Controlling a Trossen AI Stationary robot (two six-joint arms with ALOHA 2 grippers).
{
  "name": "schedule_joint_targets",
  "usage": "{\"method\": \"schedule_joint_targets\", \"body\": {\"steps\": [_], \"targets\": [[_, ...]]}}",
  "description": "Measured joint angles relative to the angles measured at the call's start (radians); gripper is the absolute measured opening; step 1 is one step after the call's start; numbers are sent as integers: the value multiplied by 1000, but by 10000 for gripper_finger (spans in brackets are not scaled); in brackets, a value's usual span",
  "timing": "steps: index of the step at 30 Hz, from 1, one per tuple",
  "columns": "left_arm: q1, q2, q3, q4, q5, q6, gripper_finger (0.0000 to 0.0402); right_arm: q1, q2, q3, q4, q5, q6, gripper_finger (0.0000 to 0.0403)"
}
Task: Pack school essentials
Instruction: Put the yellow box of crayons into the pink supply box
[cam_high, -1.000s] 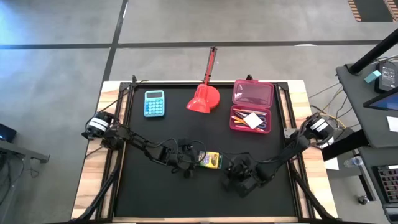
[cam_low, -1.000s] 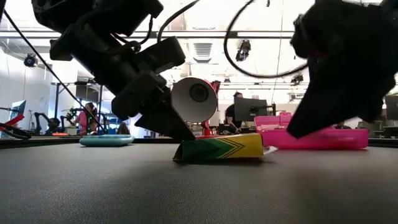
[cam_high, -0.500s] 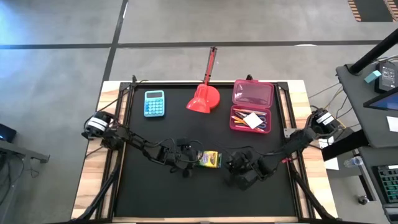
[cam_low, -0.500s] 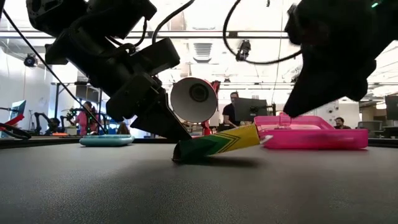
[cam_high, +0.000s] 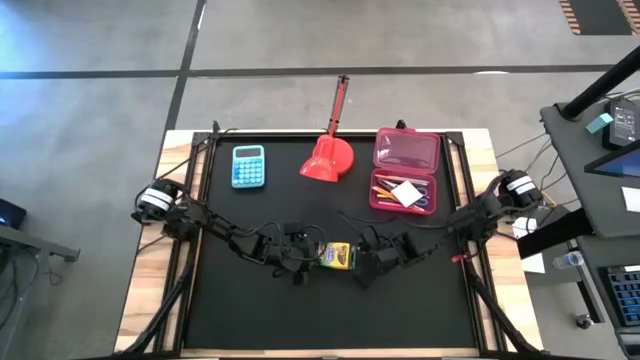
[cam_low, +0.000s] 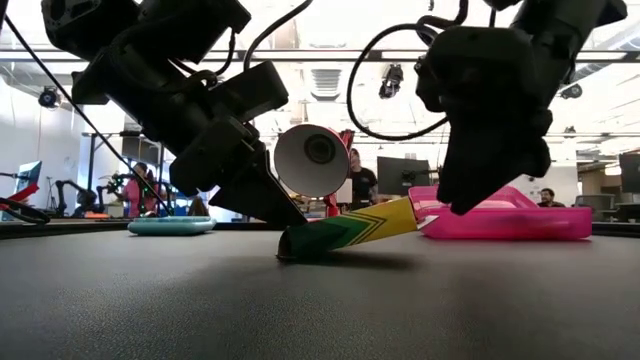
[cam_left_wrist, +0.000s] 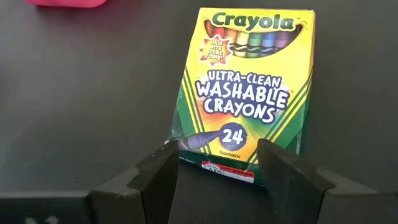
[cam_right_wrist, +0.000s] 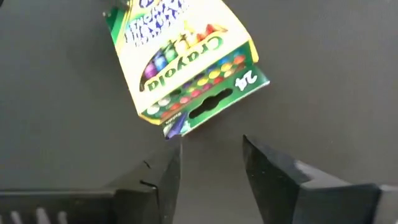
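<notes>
The yellow-green crayon box (cam_high: 338, 257) sits mid-table, tilted, in the low view (cam_low: 350, 232). My left gripper (cam_left_wrist: 214, 165) is at the box's left end and shut on it. My right gripper (cam_right_wrist: 211, 155) is open just right of the box; its fingers stand short of the box's flap end (cam_right_wrist: 205, 102), touching nothing. Pencils and a white square (cam_high: 405, 192) lie in the open pink case (cam_high: 404, 170) at the table's far right. My left gripper pinches the crayon box's bottom end (cam_left_wrist: 217, 163) between its two fingers (cam_left_wrist: 158, 171), across the box's width. The fingers slant down from the table's left. The held end (cam_low: 287, 253) rests on the table and the other end (cam_low: 405, 213) is raised, so the box tilts.
A light-blue calculator (cam_high: 248, 166) lies far left, and a red desk lamp (cam_high: 328, 158) lies at the far middle, its arm past the table's far edge. The near half of the black mat (cam_high: 330, 315) is bare.
The crayon box has gone from lying flat to tilted: its right end rose while its left end stayed on the table in my left gripper. My right gripper moved toward the table's left and a little toward the far edge, nearing the box's raised end.
</notes>
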Motion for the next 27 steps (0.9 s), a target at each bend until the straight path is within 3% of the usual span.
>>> {"method": "schedule_joint_targets", "body": {"steps": [11,24,27], "targets": [[0,1,-3,18,1,1,203,-78,-6,0,-1,-61,-98,197],[0,1,-4,28,1,1,203,-85,-6,1,4,-93,-239,171],[0,1,-4,29,1,1,203,-86,-6,2,2,-91,-202,167]]}}
